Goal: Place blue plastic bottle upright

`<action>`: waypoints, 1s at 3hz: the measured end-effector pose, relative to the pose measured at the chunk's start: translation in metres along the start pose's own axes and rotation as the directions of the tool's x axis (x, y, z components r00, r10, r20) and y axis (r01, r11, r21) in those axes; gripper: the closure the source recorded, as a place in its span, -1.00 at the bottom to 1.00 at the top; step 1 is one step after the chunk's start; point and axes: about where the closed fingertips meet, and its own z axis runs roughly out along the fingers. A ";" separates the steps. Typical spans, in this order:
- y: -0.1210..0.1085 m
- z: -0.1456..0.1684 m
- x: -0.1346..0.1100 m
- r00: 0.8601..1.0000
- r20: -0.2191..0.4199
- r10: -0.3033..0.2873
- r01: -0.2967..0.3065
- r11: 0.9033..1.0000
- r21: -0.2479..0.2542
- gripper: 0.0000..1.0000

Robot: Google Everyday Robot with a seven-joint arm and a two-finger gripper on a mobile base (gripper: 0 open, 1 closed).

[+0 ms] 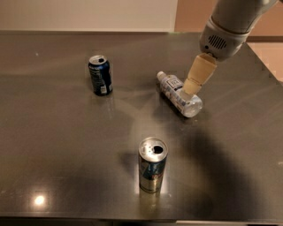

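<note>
One thing lies wrong: the blue plastic bottle (177,93) rests on its side on the table (53,145), cap pointing away. The gripper (191,86) hangs over its base half (open or closed, I cannot tell). Best to grip squarely across the body, then swing the cap upward.

Likely a lab test area: dark countertop (53,150) against a pale wall (88,13), pincer (191,87) over its right half.
</note>
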 end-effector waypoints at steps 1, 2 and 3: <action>-0.003 0.015 -0.019 0.997 -0.016 0.081 -0.082 0.996 -0.022 -1.00; -0.012 0.031 -0.032 0.985 -0.048 0.166 -0.167 0.986 -0.019 -1.00; -0.024 0.048 -0.044 0.970 -0.078 0.230 -0.232 0.973 -0.012 -1.00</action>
